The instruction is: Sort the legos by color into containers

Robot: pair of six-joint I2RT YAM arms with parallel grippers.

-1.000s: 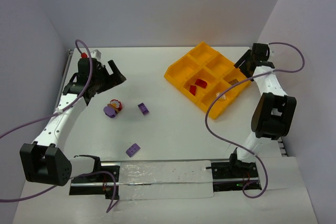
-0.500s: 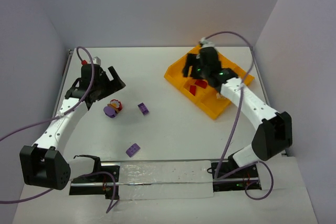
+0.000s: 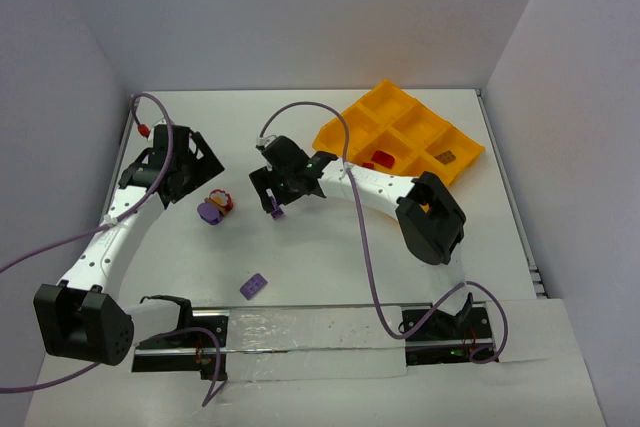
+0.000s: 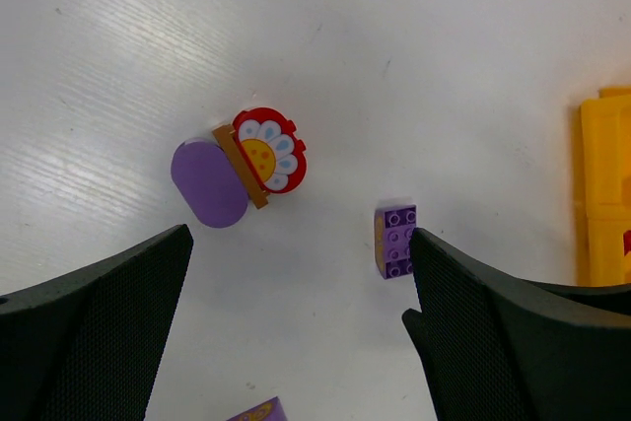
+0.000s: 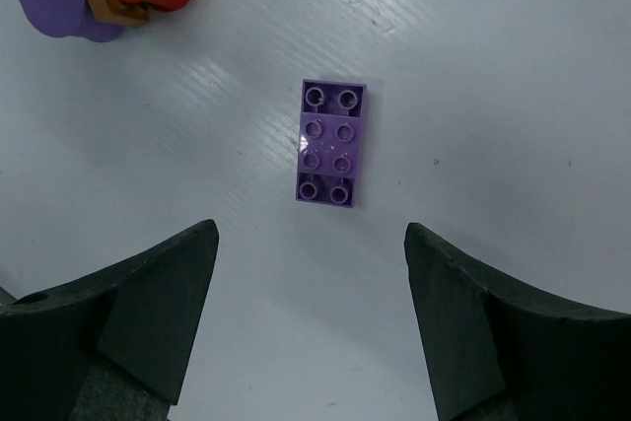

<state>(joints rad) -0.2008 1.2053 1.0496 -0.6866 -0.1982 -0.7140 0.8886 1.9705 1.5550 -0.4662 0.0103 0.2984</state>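
The right gripper (image 5: 311, 234) hangs right over a purple brick (image 5: 330, 142) on the white table (image 5: 513, 66). Its fingers are spread wide, one on each side, and hold nothing. I think it is lined up this way so it can drop down and pinch the brick.

The left gripper (image 4: 301, 239) is wide and empty too. It hangs above a little stack (image 4: 242, 165) of purple, brown and red flower pieces. Another purple brick (image 3: 254, 286) lies nearer the arm bases.

In the orange-yellow tray (image 3: 392, 97), one middle box holds a red brick (image 3: 380, 158). A box further right holds a small brown piece (image 3: 446, 157). The right arm hides part of the tray.
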